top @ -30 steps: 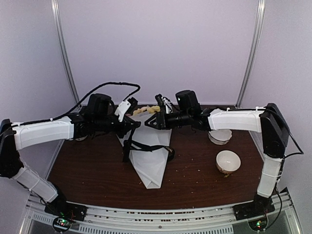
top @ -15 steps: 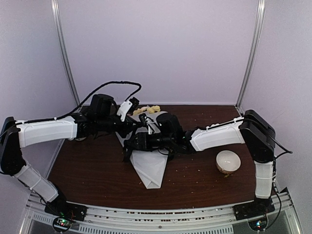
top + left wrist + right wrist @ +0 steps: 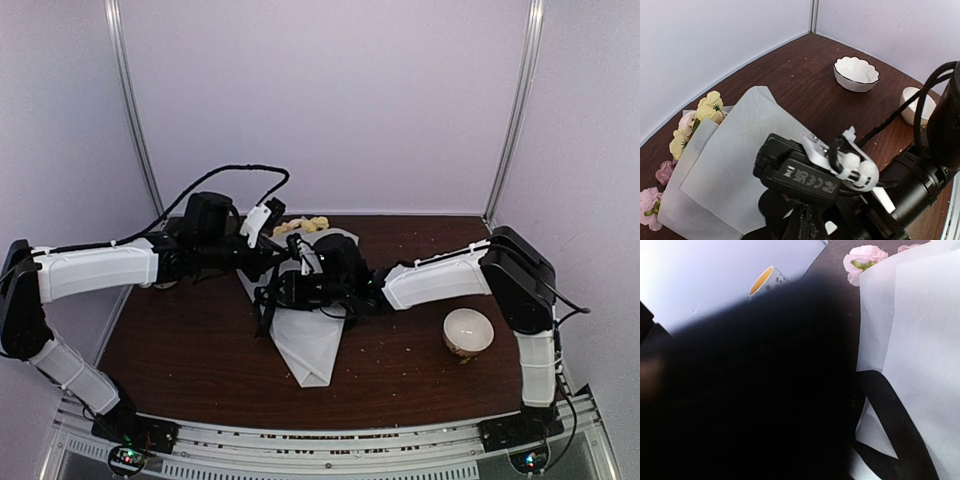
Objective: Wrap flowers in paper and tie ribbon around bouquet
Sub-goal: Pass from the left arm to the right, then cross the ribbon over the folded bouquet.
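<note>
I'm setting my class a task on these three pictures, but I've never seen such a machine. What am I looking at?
These are two robot arms, left and right, bolted at the table's near edge. One picture looks down from above and behind them; the other two come from cameras on each wrist. On the table lies a bouquet: pale paper rolled into a cone, yellow and pink flowers at its wide end. A black ribbon lies across the paper. A scalloped bowl and a plain bowl stand nearby. The left end effector is shut near the flowers; what it pinches is hidden. The right end effector reaches over the cone; its camera is mostly blocked, so its grip is unclear.
</note>
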Tool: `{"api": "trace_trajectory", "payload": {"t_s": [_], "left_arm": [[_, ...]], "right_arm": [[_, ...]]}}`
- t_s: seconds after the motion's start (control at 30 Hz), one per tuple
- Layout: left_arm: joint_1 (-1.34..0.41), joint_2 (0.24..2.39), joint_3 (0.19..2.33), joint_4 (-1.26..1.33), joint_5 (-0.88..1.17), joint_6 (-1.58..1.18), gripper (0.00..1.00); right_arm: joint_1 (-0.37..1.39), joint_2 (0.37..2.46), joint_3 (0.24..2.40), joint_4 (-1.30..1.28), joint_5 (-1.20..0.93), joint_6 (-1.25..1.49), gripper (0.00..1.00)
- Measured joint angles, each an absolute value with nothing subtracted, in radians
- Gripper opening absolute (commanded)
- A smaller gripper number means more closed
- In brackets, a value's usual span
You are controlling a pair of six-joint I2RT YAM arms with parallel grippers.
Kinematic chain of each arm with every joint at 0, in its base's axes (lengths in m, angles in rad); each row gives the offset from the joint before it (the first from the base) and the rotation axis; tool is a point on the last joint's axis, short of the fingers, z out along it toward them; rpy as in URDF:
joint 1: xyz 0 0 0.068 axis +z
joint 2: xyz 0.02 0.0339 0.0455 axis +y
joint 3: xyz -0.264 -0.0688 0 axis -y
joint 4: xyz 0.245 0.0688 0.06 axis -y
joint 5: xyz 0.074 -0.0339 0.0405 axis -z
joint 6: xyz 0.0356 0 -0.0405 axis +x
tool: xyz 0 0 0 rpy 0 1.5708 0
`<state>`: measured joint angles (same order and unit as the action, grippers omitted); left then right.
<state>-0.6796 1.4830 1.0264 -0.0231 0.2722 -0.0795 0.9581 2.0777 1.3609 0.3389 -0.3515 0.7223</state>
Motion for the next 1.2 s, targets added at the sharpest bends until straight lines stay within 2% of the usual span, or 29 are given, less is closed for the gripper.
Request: {"api": "trace_trajectory", "payload": {"t_s": [0.2, 0.33, 0.37, 0.43, 0.7, 0.97, 1.1, 1.2], "left_arm": [[-0.679, 1.481, 1.023, -0.022, 0.273, -0.08, 0.02], [-0.668, 1.476, 1.009, -0.024, 0.266, -0.091, 0.36], [-0.663, 1.476, 1.005, -0.027, 0.262, -0.093, 0.42], [-0.649, 1.476, 0.997, -0.029, 0.252, -0.107, 0.47], [-0.537, 1.537, 0.995, -0.12, 0.154, -0.16, 0.47], [-0.537, 1.643, 0.997, -0.24, 0.13, -0.125, 0.48], [-0.545, 1.678, 0.998, -0.26, 0.11, -0.108, 0.39], [-0.548, 1.709, 1.008, -0.263, 0.096, -0.095, 0.36]], "right_arm": [[0.947, 2.087, 1.39, 0.329, -0.358, 0.71, 0.0], [0.93, 2.043, 1.324, 0.305, -0.358, 0.703, 0.0], [0.922, 2.022, 1.309, 0.281, -0.358, 0.694, 0.0], [0.902, 1.99, 1.304, 0.233, -0.358, 0.67, 0.0], [0.826, 1.929, 1.399, 0.009, -0.357, 0.523, 0.0], [0.827, 1.932, 1.465, -0.128, -0.357, 0.45, 0.0], [0.82, 1.946, 1.52, -0.161, -0.358, 0.435, 0.0], [0.811, 1.952, 1.539, -0.167, -0.358, 0.422, 0.0]]}}
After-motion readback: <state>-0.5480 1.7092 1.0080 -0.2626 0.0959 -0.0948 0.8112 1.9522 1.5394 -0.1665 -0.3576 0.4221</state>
